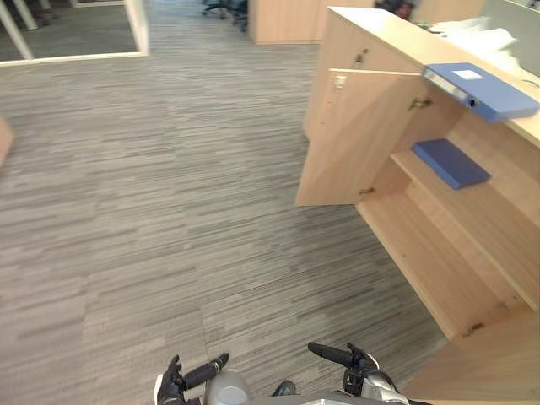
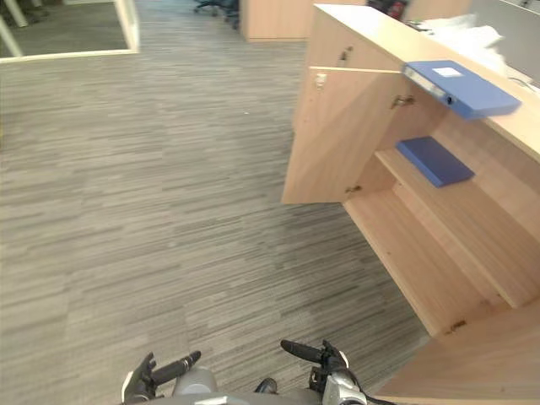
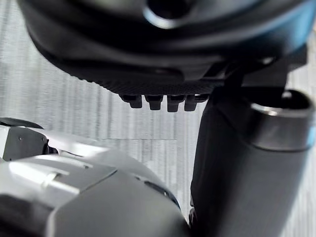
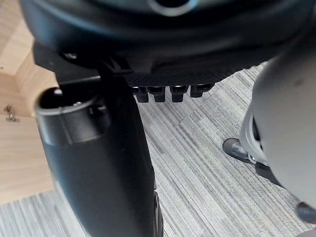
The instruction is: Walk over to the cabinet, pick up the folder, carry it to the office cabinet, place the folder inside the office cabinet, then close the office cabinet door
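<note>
A light wooden office cabinet (image 1: pixel 380 38) stands at the right with its door (image 1: pixel 354 139) swung open towards me. A blue folder (image 1: pixel 481 89) lies on the cabinet's top, near the front edge. A second, darker blue folder (image 1: pixel 450 162) lies flat on the upper shelf inside. The lower shelf (image 1: pixel 430 253) is bare. My left hand (image 1: pixel 173 384) and right hand (image 1: pixel 359 364) hang low at the bottom edge, far from the cabinet. Both are open and hold nothing, thumbs pointing inwards. In the wrist views, the left hand (image 3: pixel 163 59) and right hand (image 4: pixel 173 49) show carpet past the fingertips.
Grey striped carpet (image 1: pixel 169 211) stretches between me and the cabinet. White plastic bags lie behind the cabinet. Another wooden cabinet (image 1: pixel 283 21) and office chairs (image 1: pixel 224 8) stand far ahead. A white-framed partition (image 1: pixel 135 29) is at the far left.
</note>
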